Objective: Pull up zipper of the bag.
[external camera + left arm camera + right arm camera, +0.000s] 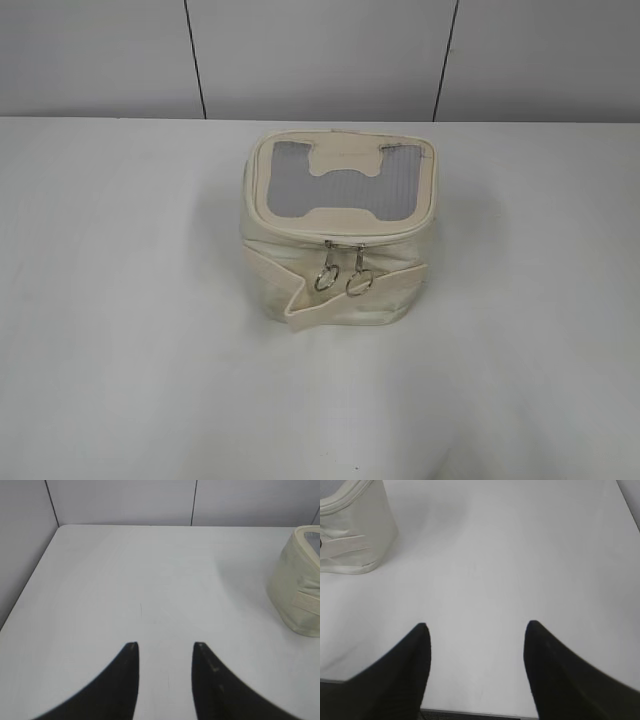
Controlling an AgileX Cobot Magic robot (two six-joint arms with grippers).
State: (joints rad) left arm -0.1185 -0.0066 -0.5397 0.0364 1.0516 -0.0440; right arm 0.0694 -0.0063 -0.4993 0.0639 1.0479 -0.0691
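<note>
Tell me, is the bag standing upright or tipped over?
Upright: the bag sits on its base, mesh top panel facing up.

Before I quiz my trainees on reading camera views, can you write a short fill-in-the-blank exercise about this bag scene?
1. The bag stands on a white ____.
2. At the bag's front, two silver zipper pulls hang ____ by side.
3. The patch on the grey mesh top is shaped like a ____.
4. The left gripper and right gripper are both ____, holding nothing.

Missing words: table; side; bone; open
</note>
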